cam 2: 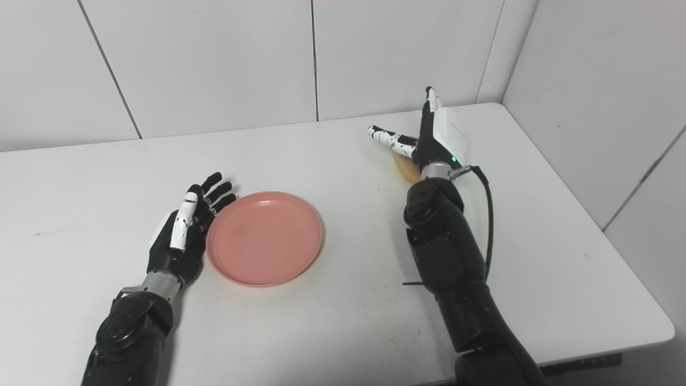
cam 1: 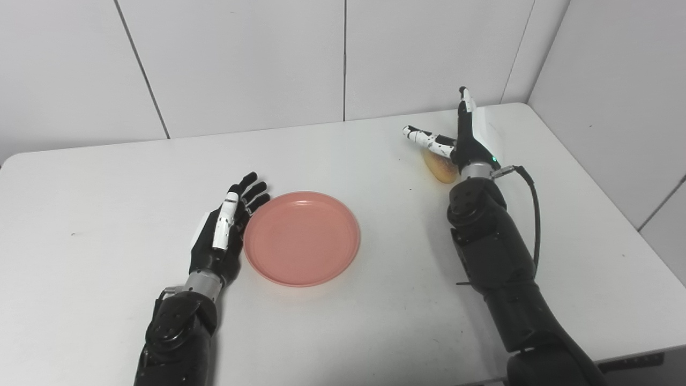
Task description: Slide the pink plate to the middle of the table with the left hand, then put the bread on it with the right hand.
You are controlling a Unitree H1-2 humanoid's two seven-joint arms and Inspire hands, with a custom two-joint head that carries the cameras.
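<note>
Pink plate mid-tabletop, bread under the right robot hand

The left robot hand [cam 1: 222,236], spread, is resting at the pink plate's [cam 1: 302,238] 9 o'clock; the right robot hand [cam 1: 461,140], spread, is hovering over the bread [cam 1: 438,168] at 2 o'clock on the tabletop [cam 1: 107,177].

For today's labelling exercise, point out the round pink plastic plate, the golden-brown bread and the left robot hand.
Round pink plastic plate [cam 1: 302,238]: left eye view, bare centre.
Golden-brown bread [cam 1: 438,168]: left eye view, exposed crust.
Left robot hand [cam 1: 221,236]: left eye view, palm.
</note>
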